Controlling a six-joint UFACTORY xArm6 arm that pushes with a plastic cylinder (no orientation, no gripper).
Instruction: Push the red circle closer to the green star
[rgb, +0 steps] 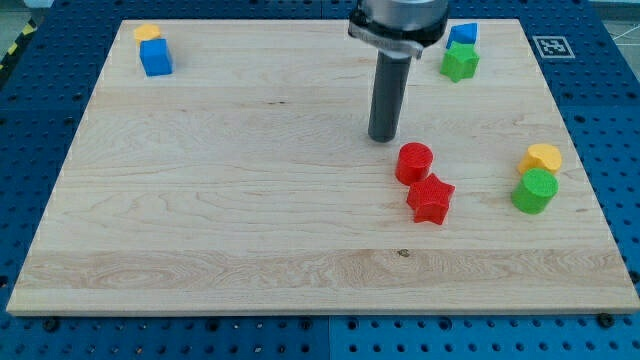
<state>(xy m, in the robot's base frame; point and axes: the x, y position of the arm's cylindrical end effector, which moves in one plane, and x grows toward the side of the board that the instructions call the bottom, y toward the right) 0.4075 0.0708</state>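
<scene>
The red circle (414, 162) lies right of the board's middle, touching the red star (431, 199) just below it. The green star (460, 63) sits at the view's top right, well above the red circle, with a blue block (463, 34) touching it from above. My tip (384, 137) rests on the board just up and left of the red circle, a small gap apart from it.
A yellow block (543, 157) and a green circle (535, 191) sit together at the right edge. A blue cube (156, 57) with a yellow block (148, 33) stands at the top left. The wooden board (220, 200) lies on a blue perforated table.
</scene>
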